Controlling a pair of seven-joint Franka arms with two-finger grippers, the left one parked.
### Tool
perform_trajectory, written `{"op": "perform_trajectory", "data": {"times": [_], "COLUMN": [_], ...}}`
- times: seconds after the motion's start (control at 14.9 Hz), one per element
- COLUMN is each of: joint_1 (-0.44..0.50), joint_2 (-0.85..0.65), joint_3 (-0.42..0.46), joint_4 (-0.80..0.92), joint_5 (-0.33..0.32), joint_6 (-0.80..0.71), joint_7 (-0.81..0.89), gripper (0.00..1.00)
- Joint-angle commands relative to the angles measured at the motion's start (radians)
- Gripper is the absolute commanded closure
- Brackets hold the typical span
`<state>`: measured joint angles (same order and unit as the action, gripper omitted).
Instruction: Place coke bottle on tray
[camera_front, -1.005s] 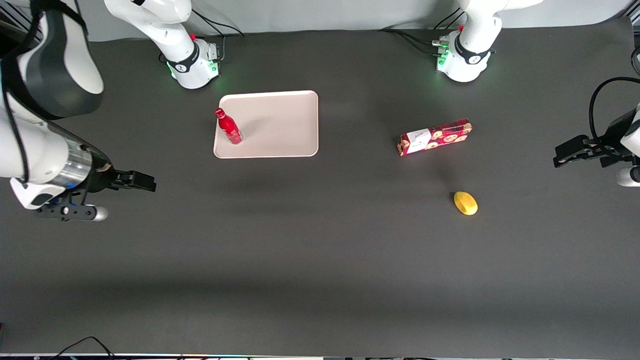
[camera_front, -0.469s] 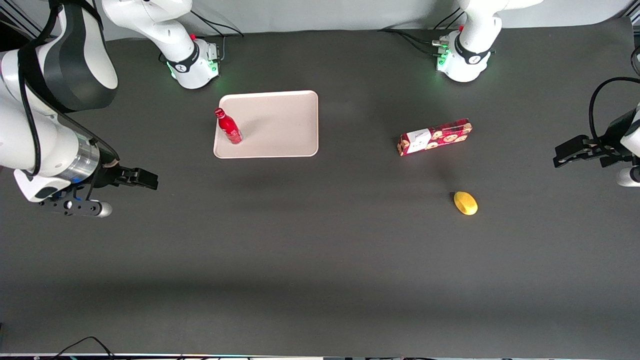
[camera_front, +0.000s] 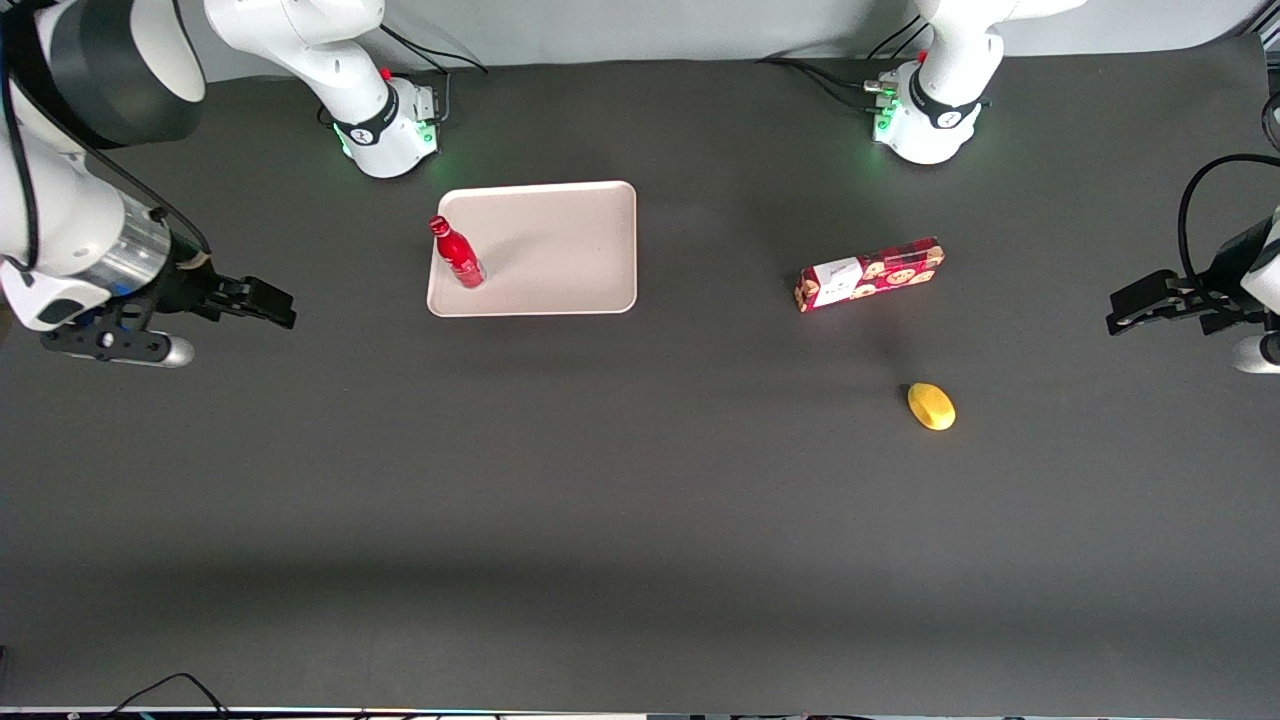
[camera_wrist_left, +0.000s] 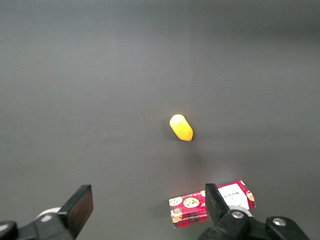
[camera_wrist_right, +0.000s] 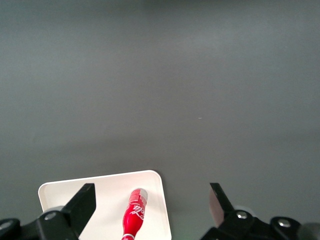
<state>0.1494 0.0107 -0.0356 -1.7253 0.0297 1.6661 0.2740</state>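
The small red coke bottle (camera_front: 457, 253) stands upright on the cream-beige tray (camera_front: 560, 250), close to the tray's rim on the working arm's side. It also shows in the right wrist view (camera_wrist_right: 134, 212), standing on the tray (camera_wrist_right: 105, 200). My right gripper (camera_front: 270, 303) is open and empty. It hangs above the bare table, well apart from the tray, toward the working arm's end of the table and slightly nearer to the front camera than the bottle.
A long red cookie box (camera_front: 870, 273) lies on the table toward the parked arm's end. A yellow lemon-like object (camera_front: 931, 406) lies nearer to the front camera than the box. Both show in the left wrist view, box (camera_wrist_left: 200, 207) and yellow object (camera_wrist_left: 181, 127).
My right gripper has moved away from the front camera and a little farther toward the working arm's end. The bottle and tray have not moved.
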Motion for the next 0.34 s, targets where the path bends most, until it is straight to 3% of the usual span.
{"op": "perform_trajectory", "data": {"times": [0.0,0.27], "joint_1": [-0.024,-0.025], "joint_2": [-0.022,-0.006], "joint_3": [0.014,0.014], "joint_4": [-0.005,0.023], "joint_5": [0.003,0.006], "joint_6": [0.030,0.027], "joint_7": [-0.004,-0.004], "gripper": [0.00,0.00]}}
